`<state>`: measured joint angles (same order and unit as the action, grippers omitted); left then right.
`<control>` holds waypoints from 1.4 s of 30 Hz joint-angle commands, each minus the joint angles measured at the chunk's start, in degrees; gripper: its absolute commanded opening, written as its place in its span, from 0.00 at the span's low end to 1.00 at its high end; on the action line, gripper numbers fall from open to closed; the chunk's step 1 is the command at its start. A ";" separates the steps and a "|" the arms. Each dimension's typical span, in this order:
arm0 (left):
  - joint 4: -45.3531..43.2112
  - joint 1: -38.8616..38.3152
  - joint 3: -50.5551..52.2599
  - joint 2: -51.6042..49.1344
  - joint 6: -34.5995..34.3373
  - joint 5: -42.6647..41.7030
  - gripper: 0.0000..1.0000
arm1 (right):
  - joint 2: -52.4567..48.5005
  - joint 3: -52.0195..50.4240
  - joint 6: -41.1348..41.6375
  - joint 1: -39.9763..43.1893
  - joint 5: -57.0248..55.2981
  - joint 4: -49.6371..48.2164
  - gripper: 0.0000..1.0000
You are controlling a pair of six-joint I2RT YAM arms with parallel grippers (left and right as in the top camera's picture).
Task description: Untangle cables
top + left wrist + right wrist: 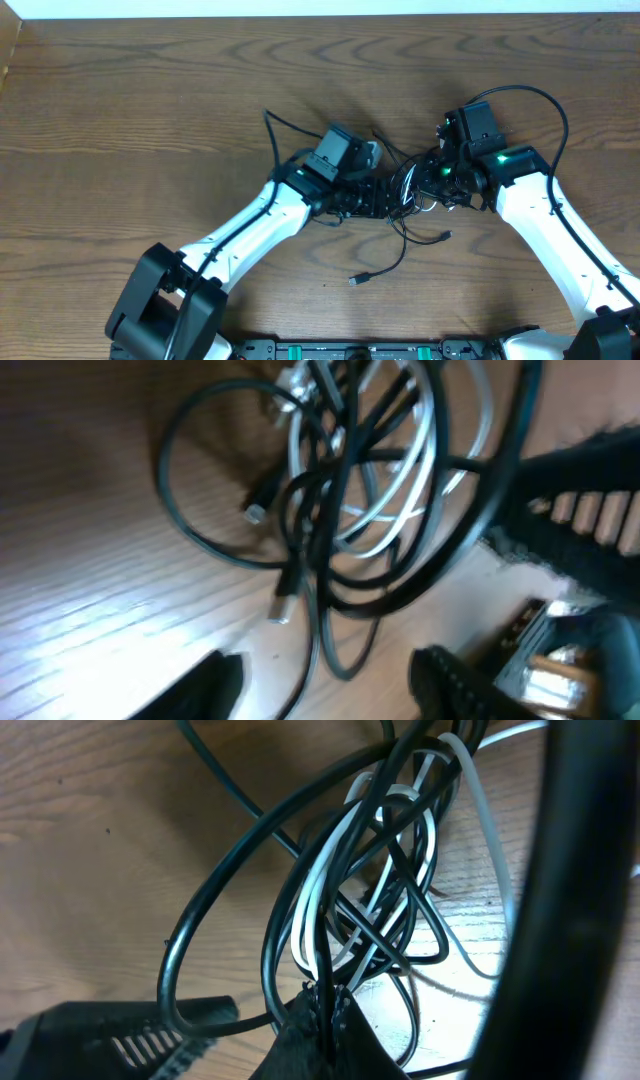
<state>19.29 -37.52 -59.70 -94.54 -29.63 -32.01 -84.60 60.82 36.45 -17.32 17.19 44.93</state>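
- While the left arm point(250, 220) and right arm point(560, 240) are angling in toward the middle of the overhead frame, the cables point(410, 190) are sitting bunched in a knot between the two grippers.
- The table point(150, 100) is showing brown wood grain across nearly the whole overhead frame. A white strip point(300, 8) is running along the top edge, and a dark base point(360, 350) with small green lights is sitting at the bottom centre.
- The left gripper point(385, 195) is sitting just left of the knot. In its wrist view its fingers point(215, 680) are standing spread at the bottom of the frame, pinching nothing, with a black loop hanging toward the gap.
- The right gripper point(428, 185) is sitting just right of the knot. In its wrist view its jaws are pressing together at the bottom centre point(325, 1015), pinching black strands; whether a white one is caught too, I cannot tell.
- Black and white loops are fanning up from that pinch toward the top of the right wrist frame.
- Two black ends are trailing toward the lower centre of the overhead frame, one ending in a plug point(357, 279); another black strand is arcing to the upper left.
- Pale light is glaring off the wood at the lower left of the left wrist frame.
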 commanded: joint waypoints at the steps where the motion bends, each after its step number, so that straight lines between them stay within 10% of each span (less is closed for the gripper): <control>1: -1.07 -2.51 0.02 -0.35 -1.29 10.27 0.53 | -0.20 1.20 0.79 0.09 -0.09 -0.15 0.01; 10: -17.09 -4.09 5.77 -3.65 -10.08 15.13 0.51 | -0.20 1.20 0.72 0.81 3.15 0.11 0.01; 16: -21.11 -4.07 7.28 -9.11 -14.01 13.05 0.08 | -0.20 1.20 0.07 1.57 3.93 0.74 0.01; 27: -21.92 -4.02 7.30 -9.27 -13.22 9.40 0.08 | -0.20 1.20 -7.48 2.03 3.69 3.50 0.07; 42: -22.01 0.81 7.30 -5.57 6.16 -13.66 0.07 | -1.42 1.20 -5.79 -0.24 -2.10 3.39 0.13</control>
<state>-2.74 -38.74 -52.73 -102.69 -28.38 -36.12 -84.73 60.82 28.82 -17.32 19.94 48.40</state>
